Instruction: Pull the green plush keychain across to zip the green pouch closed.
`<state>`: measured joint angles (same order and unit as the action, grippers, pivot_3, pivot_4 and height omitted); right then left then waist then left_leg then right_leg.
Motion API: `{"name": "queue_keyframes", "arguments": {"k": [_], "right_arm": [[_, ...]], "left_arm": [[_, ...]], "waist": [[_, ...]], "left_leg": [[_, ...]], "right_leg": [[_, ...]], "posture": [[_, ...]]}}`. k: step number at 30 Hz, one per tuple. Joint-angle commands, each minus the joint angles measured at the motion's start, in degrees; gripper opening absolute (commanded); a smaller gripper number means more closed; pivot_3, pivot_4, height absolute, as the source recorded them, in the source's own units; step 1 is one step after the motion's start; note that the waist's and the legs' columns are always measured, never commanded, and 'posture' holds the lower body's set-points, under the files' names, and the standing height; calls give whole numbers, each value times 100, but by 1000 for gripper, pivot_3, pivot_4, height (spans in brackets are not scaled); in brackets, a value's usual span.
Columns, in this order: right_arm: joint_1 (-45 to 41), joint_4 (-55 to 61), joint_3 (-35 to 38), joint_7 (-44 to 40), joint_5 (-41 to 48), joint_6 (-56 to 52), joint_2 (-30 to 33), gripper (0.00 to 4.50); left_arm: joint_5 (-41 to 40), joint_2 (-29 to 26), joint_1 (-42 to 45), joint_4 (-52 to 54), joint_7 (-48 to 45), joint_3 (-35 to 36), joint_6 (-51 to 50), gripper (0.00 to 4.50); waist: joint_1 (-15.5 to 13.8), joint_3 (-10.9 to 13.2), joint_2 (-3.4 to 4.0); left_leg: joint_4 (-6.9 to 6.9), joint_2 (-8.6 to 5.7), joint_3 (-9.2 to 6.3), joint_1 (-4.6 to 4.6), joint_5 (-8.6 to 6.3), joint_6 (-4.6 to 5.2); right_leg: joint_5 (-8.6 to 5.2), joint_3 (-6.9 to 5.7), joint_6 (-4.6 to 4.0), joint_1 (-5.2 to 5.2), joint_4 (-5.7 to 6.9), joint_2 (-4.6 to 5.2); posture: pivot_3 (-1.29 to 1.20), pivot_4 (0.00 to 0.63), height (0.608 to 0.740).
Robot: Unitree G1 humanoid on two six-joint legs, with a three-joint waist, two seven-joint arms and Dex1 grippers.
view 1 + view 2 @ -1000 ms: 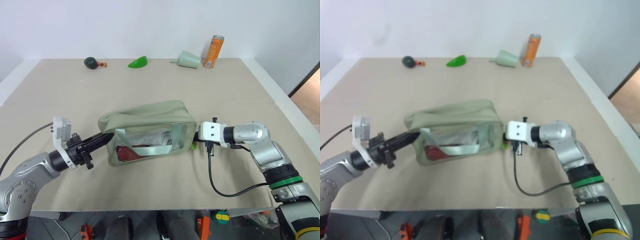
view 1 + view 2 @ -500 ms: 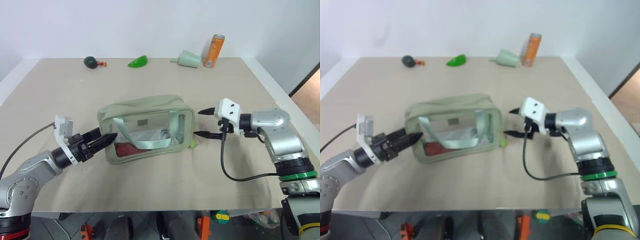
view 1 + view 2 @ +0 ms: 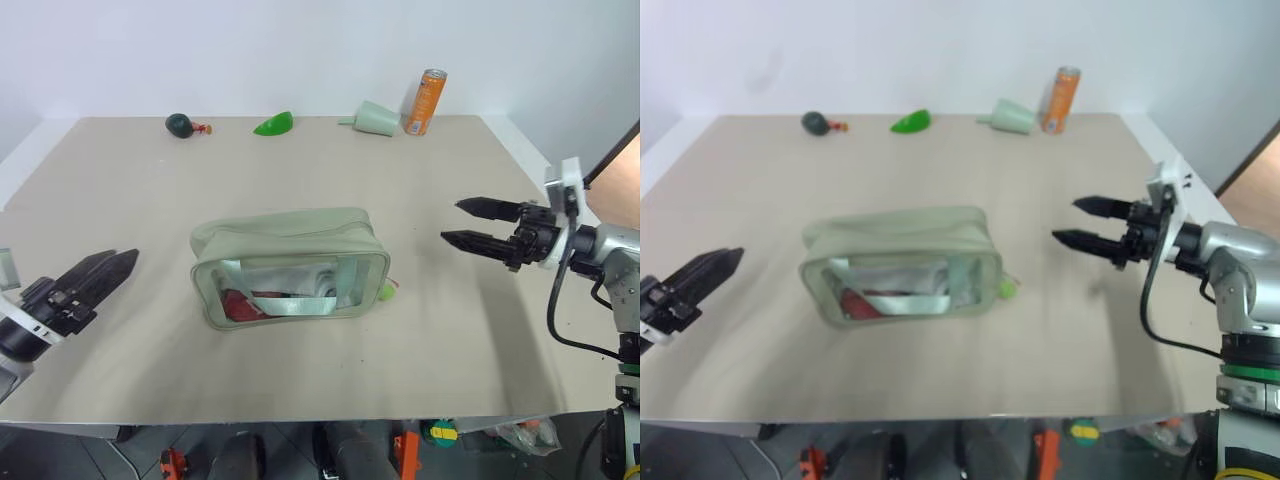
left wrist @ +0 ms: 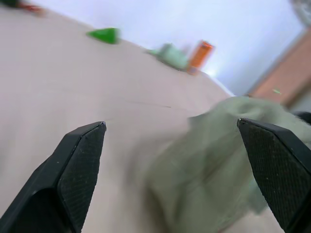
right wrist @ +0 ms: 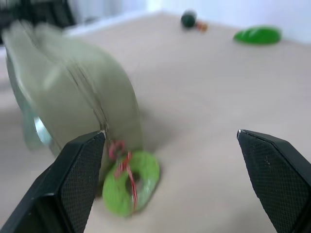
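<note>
Pouch (image 3: 290,265) zipped, keychain (image 5: 130,183) (lying loose) well apart from both gaping, empty pincers

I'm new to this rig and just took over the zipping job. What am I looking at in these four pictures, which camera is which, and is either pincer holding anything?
Two head pictures look down over a beige table. The other two come from wrist cameras, looking along each pincer's black fingers. The left pincer and right pincer are both open, hold nothing, and stand clear of the green pouch lying between them. The green plush keychain lies on the table at the pouch's right end. Along the far edge sit a dark ball, a green leaf piece, a pale funnel and an orange can.
</note>
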<state>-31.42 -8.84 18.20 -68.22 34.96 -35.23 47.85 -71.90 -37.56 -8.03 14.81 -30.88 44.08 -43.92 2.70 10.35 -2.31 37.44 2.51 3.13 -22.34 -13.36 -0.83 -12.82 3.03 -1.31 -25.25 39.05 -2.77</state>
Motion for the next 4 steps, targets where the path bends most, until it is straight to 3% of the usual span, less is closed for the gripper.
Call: {"name": "queue_keyframes", "arguments": {"k": [1,4], "right_arm": [[261,38,465,453,371,-176,-264,4500],[480,291,382,647,362,-163,-429,4500]], "left_arm": [[64,124,-110,-230,218,332,189,4485],[106,81,-160,-272,263,196,85,4485]], "waist": [[-1,-2,-5],[-1,-4,-8]], "left_leg": [[1,0,0,0,0,0],[0,0,-3,-9,-1,-1]], "right_leg": [[0,0,0,1,0,0],[0,0,-1,-3,-1,0]], "posture": [[0,150,740],[0,150,740]]}}
